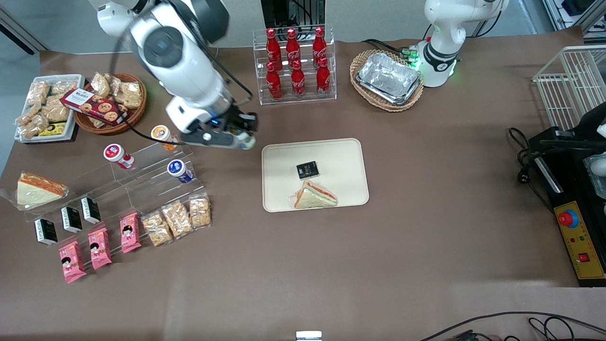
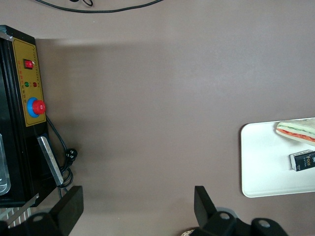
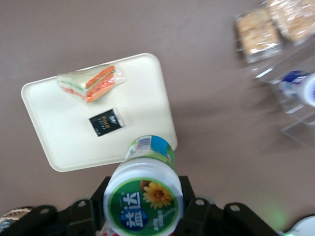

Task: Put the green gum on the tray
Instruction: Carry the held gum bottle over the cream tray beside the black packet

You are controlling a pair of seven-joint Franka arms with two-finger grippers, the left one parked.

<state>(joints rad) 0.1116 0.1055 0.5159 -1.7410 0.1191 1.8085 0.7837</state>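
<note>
My right gripper (image 1: 242, 138) is shut on the green gum (image 3: 143, 194), a small white bottle with a green lid and a yellow flower mark. It holds the bottle above the brown table, just off the working arm's end of the tray. In the front view only a bit of the green gum (image 1: 247, 141) shows at the fingers. The cream tray (image 1: 331, 156) lies mid-table and carries a wrapped sandwich (image 1: 315, 195) and a small black packet (image 1: 307, 169). The tray (image 3: 54, 132) also shows in the right wrist view, ahead of the held bottle.
A clear stepped stand (image 1: 142, 180) holds orange-lidded (image 1: 161, 134), red-lidded (image 1: 116, 154) and blue-lidded (image 1: 177, 170) bottles, with snack packs in front. A cola rack (image 1: 294, 64), a basket of foil trays (image 1: 388, 79) and a snack basket (image 1: 111, 102) stand farther back.
</note>
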